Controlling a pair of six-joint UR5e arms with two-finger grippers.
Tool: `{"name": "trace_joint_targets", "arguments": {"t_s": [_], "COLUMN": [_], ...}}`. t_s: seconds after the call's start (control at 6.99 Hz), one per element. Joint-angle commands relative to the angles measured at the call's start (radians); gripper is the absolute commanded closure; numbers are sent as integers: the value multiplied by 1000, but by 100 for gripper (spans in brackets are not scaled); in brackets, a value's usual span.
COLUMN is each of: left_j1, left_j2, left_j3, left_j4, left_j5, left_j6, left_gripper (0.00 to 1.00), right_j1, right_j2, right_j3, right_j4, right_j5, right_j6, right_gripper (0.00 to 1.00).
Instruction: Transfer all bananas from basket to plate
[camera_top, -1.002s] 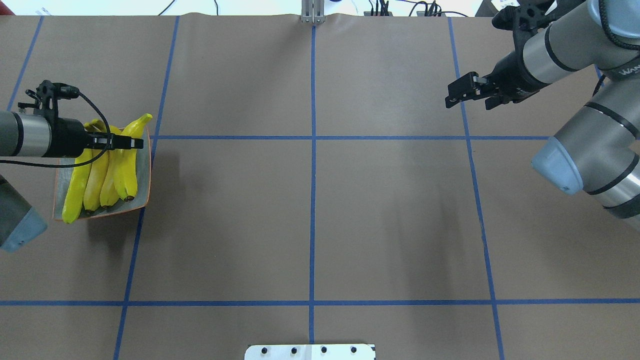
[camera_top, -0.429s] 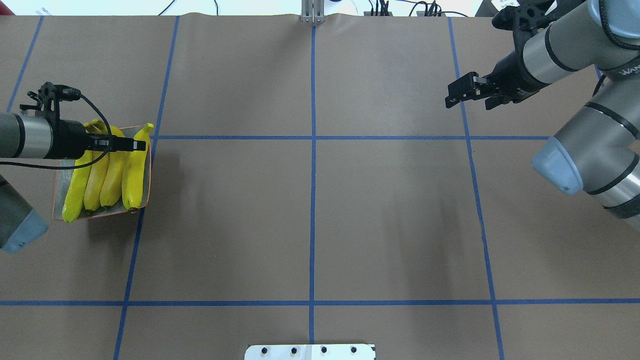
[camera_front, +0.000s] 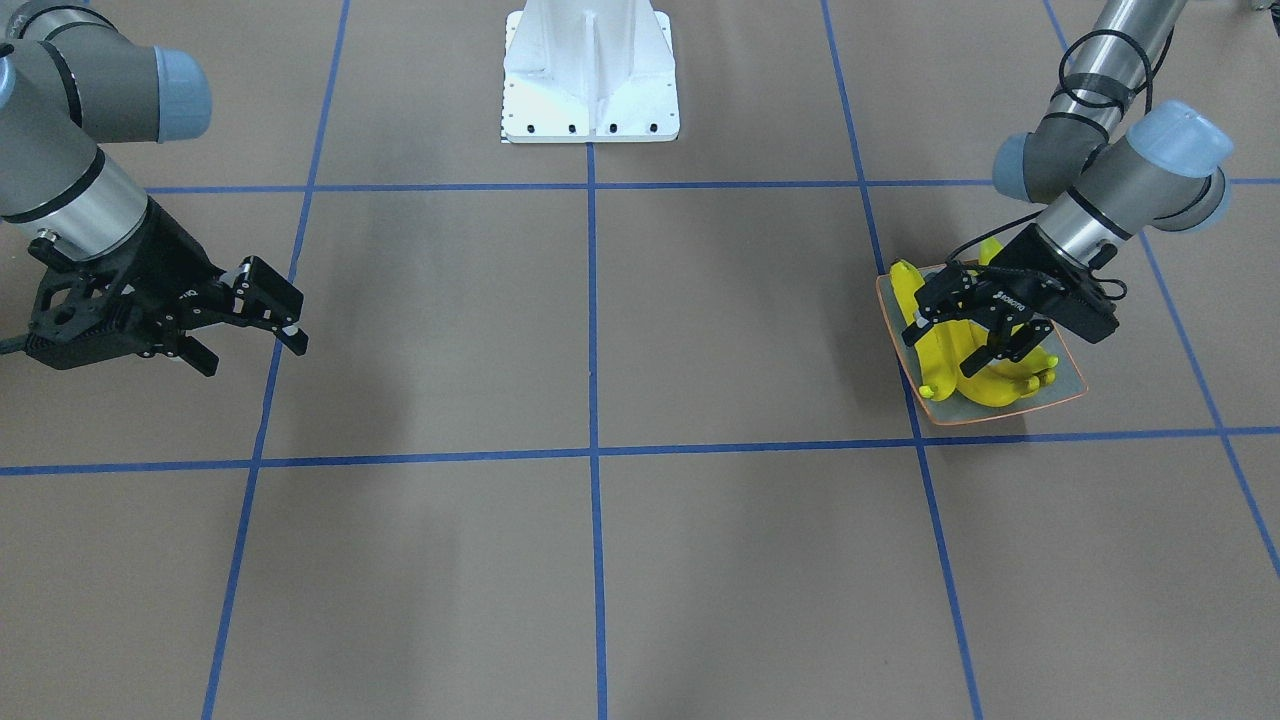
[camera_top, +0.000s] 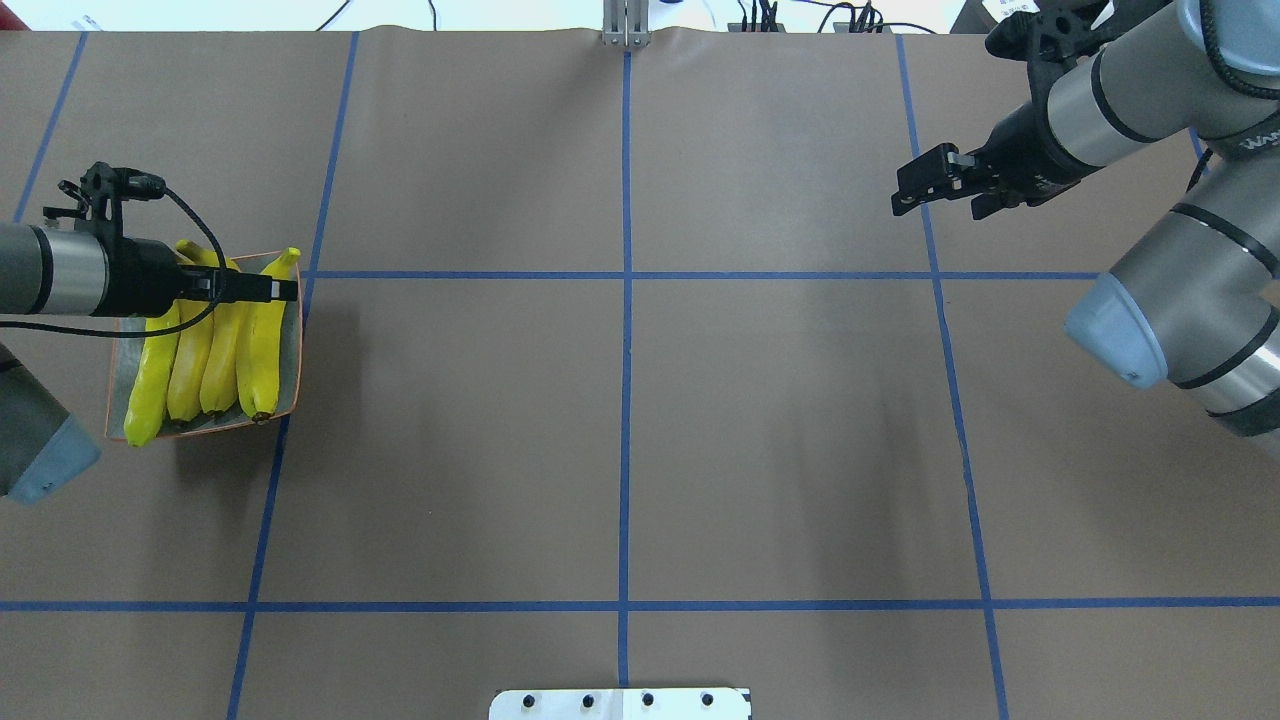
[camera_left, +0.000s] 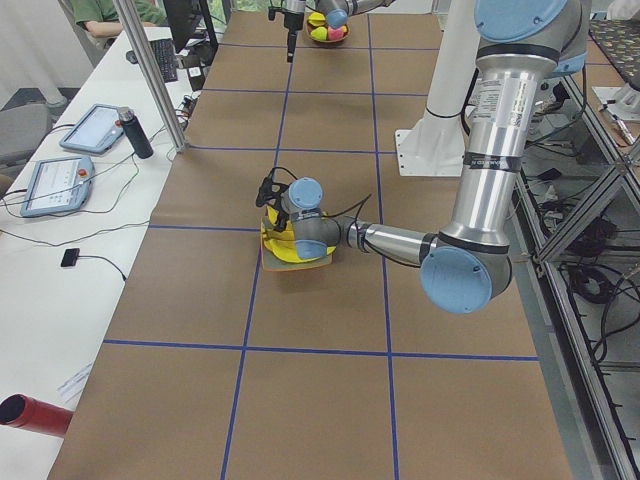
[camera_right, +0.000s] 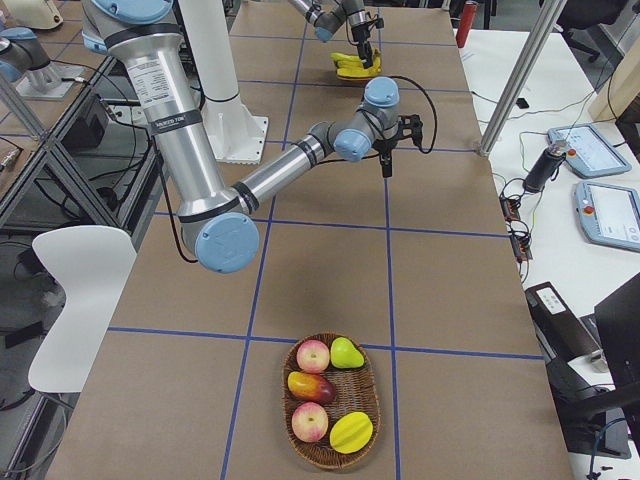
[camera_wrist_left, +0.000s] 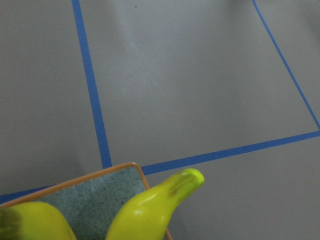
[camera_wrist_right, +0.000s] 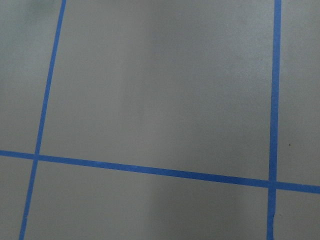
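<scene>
Several yellow bananas (camera_top: 215, 350) lie side by side on the grey-blue plate (camera_top: 291, 345) at the table's left. My left gripper (camera_top: 280, 288) hangs just over their far ends, and the front-facing view shows this gripper (camera_front: 965, 330) open above the bananas (camera_front: 990, 385) and plate (camera_front: 1065, 380). The left wrist view shows one banana tip (camera_wrist_left: 175, 190) at the plate's corner (camera_wrist_left: 95, 200). My right gripper (camera_top: 935, 205) is open and holds nothing over bare table at the far right. The wicker basket (camera_right: 330, 462) holds other fruit, no bananas.
The basket stands at the table's end on my right, with apples, a pear and other fruit in it. The white robot base (camera_front: 590, 75) sits at mid table edge. Tablets (camera_left: 60, 170) and a metal post (camera_left: 150, 70) stand on the side bench.
The banana nearest the plate's right edge has come down from a tilt and now lies straight beside the others. My left gripper has shifted a little; the right arm has barely moved.
</scene>
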Motion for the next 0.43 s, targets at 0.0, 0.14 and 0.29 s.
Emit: {"name": "trace_joint_targets", "arguments": {"t_s": [0.0, 0.14, 0.29], "left_j1": [-43, -57, -70], "left_j2": [0, -12, -12], "left_j3": [-27, -27, -15], "left_j4": [1, 10, 42], "left_j5": [-11, -8, -1], "left_j6": [25, 69, 90], "left_gripper": [0, 0, 0], "right_j1": [18, 24, 68], "right_j2": [-19, -30, -48], "right_j3": [5, -1, 2], "right_j4": [1, 3, -6], "right_j5": [10, 10, 22], "right_j6": [-20, -23, -33], "right_gripper": [0, 0, 0]}}
